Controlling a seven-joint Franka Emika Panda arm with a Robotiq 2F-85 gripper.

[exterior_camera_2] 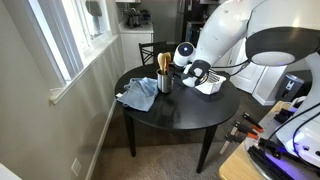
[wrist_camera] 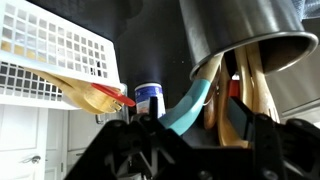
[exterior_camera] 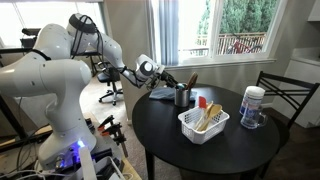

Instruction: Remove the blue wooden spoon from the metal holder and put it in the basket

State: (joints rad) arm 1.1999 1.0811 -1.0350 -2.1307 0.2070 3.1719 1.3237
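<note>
The wrist view is upside down. The metal holder (wrist_camera: 240, 35) shows at the top right, with the blue wooden spoon (wrist_camera: 190, 105) and several plain wooden utensils sticking out toward the camera. My gripper (wrist_camera: 197, 125) is open, one finger on each side of these handles and not closed on any. The white lattice basket (wrist_camera: 50, 55) holds wooden utensils and one with a red tip. In both exterior views my gripper (exterior_camera: 172, 82) (exterior_camera_2: 190, 72) is level with the utensil tops beside the holder (exterior_camera: 183, 97) (exterior_camera_2: 165, 83). The basket (exterior_camera: 203, 123) stands next to the holder.
The round black table (exterior_camera: 190, 145) also carries a blue cloth (exterior_camera: 160, 93) (exterior_camera_2: 138, 94) beside the holder and a tall white canister with a blue label (exterior_camera: 253, 106). A black chair (exterior_camera: 286, 95) stands behind the table. A window wall is close by.
</note>
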